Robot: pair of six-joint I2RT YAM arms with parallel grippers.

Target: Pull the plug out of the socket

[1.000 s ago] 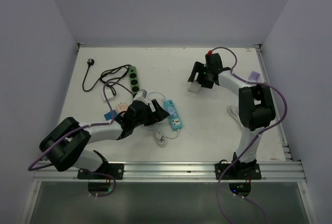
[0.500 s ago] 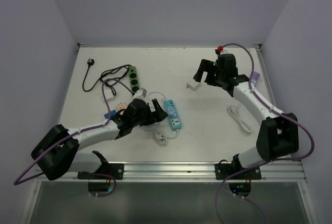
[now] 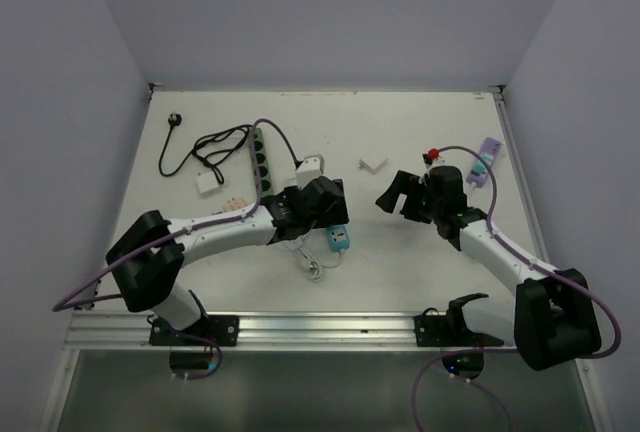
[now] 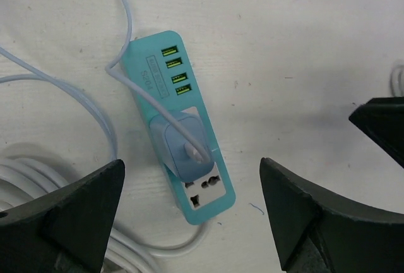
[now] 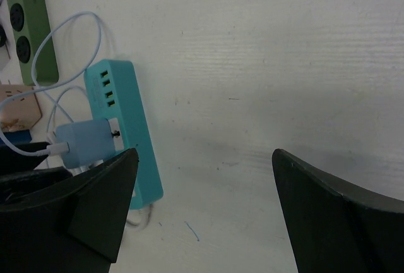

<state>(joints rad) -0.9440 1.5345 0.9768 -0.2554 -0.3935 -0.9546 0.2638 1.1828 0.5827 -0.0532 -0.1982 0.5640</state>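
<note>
Seen from above, the left gripper (image 3: 322, 202) hides most of the teal plastic power strip (image 4: 158, 64), which lies mid-worktop (image 3: 400, 122) nearer the front edge. A pale blue plug (image 4: 183, 146) sits in its socket. The left gripper and the right gripper (image 3: 397, 198) nearby both gape wide, holding nothing. A green socket bar (image 3: 259, 152) and a black cable (image 3: 205, 145) lie toward the far left corner.

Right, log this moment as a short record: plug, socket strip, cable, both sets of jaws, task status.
plug: pale blue, seated in the strip
socket strip: teal, flat on the table
plug cable: white, running off the plug's top
left jaws: open, one on each side of the strip, not touching it
right jaws: open, empty, strip off to one side
status: plug not yet pulled
</note>
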